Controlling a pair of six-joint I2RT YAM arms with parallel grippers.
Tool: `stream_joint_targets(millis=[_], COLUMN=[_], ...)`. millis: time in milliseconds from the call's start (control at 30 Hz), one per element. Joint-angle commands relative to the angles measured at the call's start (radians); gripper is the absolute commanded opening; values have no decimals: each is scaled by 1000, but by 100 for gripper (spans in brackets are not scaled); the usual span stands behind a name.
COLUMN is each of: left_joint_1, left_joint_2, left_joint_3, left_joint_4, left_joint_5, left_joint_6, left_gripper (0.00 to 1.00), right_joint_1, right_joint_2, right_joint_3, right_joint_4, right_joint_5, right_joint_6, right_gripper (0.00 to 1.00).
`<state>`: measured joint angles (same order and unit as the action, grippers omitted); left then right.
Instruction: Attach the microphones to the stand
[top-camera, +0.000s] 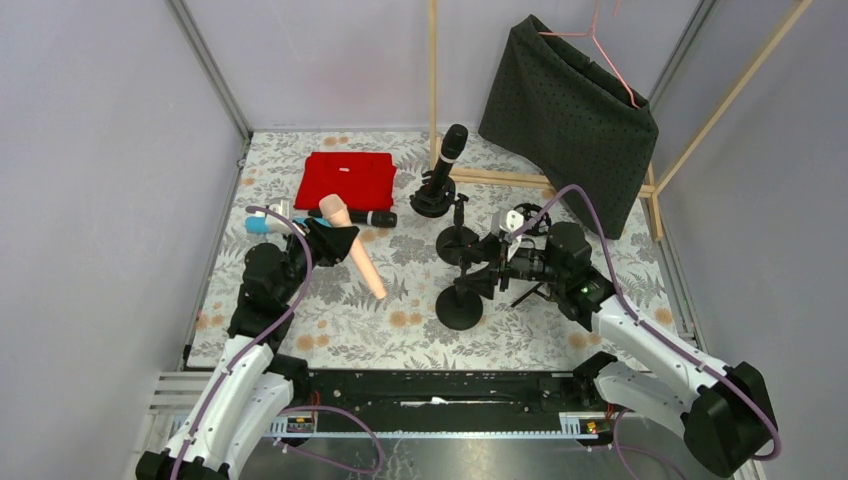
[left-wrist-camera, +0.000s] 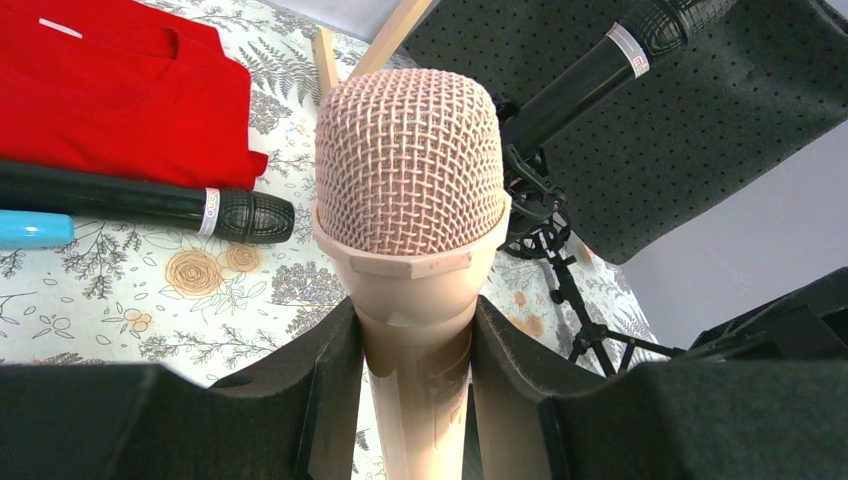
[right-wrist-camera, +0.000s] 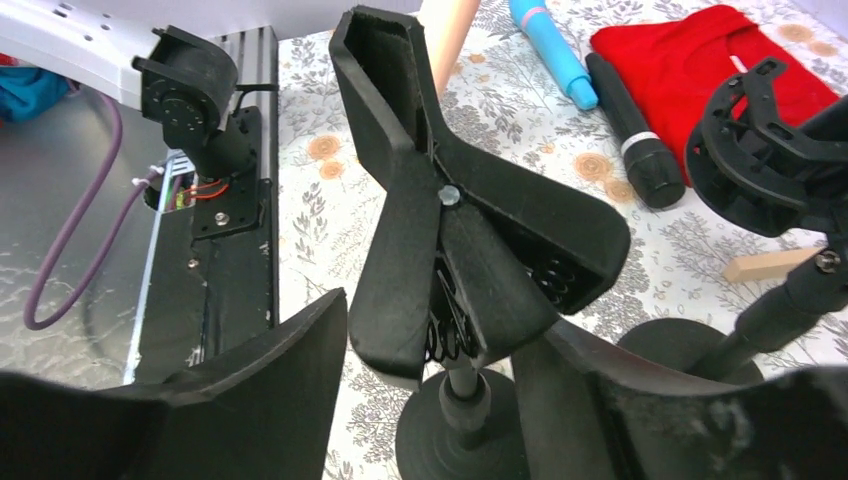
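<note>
Left pincer (left-wrist-camera: 415, 335) is clamped on the peach mic (left-wrist-camera: 408, 170), gripping just below the head. Just beyond it, 2 mics lie flat on the floral table (top-camera: 330, 320): the black mic (top-camera: 362, 217) & the blue mic (top-camera: 258, 224), off to its left. Right pincer (right-wrist-camera: 440, 325) is closing around the spring clip (right-wrist-camera: 440, 200) of the nearest stand (top-camera: 460, 305). Past it come the 2nd stand (top-camera: 458, 240) & the far stand (top-camera: 433, 198), 3 total. The far one holds the 4th mic (top-camera: 449, 148), black, upright.
</note>
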<state>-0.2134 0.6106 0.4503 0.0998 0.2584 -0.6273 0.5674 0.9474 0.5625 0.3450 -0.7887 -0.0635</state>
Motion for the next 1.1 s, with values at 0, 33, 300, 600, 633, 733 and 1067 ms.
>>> stream_joint_targets(millis=[0,33,300,600,633,733,1067], left_joint_1=[-4,-3,-3,-3,-3,-3,-3], left_joint_2=[-3,-1,10,6,5,-1,-27], left_joint_3=[45,45,45,56,59,64,58], left_joint_4=[35,35,40,40,42,52,186], left_joint_5=[11,11,15,12,11,10,87], left_joint_6=[19,20,14,13,12,12,9], left_gripper=[0,0,0,0,0,0,0], right_joint_1=[-6,-6,-5,-3,2,72,391], right_joint_2=[32,35,9,-14,-26,-86,-156], right_joint_3=[-7,-9,-43,-59,-65,-82,-89], right_joint_4=[142,148,169,169,174,156,144], right_joint_5=[-81,-81,-73,12,57,267,818], right_joint_6=[32,35,45,116,130,117,-27], right_gripper=[60,56,26,0,0,0,0])
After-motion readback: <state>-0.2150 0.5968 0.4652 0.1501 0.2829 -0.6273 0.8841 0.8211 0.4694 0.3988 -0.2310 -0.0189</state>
